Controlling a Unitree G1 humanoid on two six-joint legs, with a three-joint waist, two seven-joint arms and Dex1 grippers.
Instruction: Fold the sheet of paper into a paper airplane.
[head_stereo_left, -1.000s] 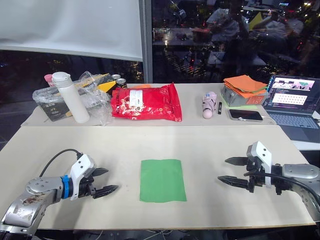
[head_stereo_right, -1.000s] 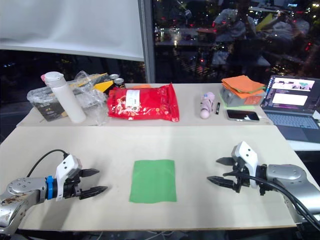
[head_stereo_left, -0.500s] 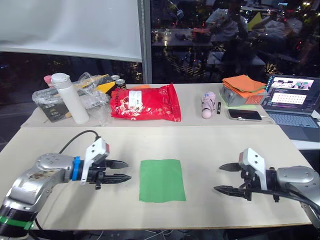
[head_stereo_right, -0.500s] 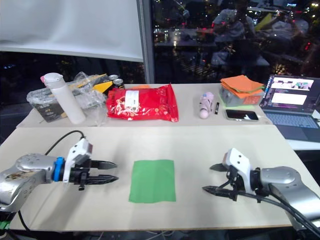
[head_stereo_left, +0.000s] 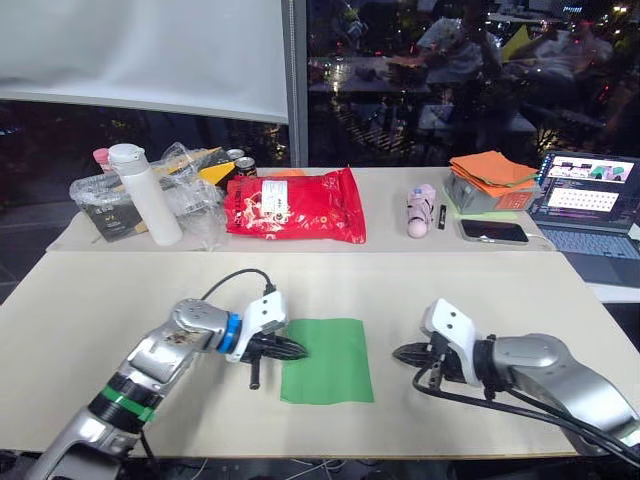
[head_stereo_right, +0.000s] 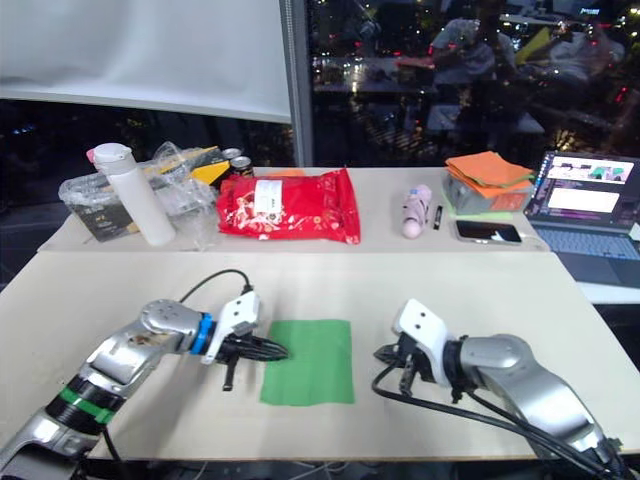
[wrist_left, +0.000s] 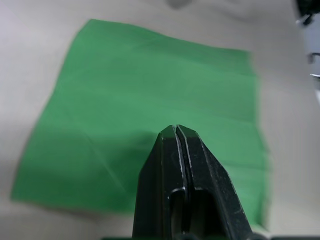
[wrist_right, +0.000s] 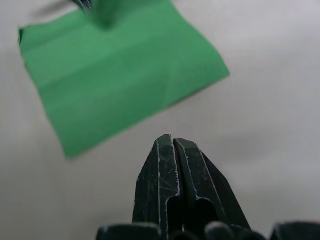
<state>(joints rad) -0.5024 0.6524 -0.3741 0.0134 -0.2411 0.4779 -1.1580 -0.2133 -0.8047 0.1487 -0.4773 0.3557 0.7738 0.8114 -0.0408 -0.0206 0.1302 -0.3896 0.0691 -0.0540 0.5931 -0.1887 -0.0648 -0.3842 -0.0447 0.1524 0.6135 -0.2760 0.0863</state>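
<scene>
Paper: we see the sheet of paper (head_stereo_left: 326, 359) lying flat on the near middle of the table (head_stereo_left: 420, 280), between our two grippers. It is thin, plain, bright green and shaped like a rectangle.
Creases: our left wrist view shows faint fold lines running across the green sheet, which the head views do not show.
Left gripper: our left gripper (head_stereo_left: 297, 350) has its two black fingers pressed together, with nothing between them. The tips sit at the left edge of the paper.
Right gripper: our right gripper (head_stereo_left: 402, 353) also has its fingers squeezed together and is not holding anything. It is near the right edge of the paper, not touching it. Its wrist view shows scratches on the black fingers (wrist_right: 162, 175).
Far side: a shiny red bag (head_stereo_left: 292, 205), a white bottle (head_stereo_left: 144, 194), crinkly clear plastic (head_stereo_left: 195, 195), a stack of orange paper (head_stereo_left: 490, 170), a phone (head_stereo_left: 493, 230) and a laptop (head_stereo_left: 592, 205).
</scene>
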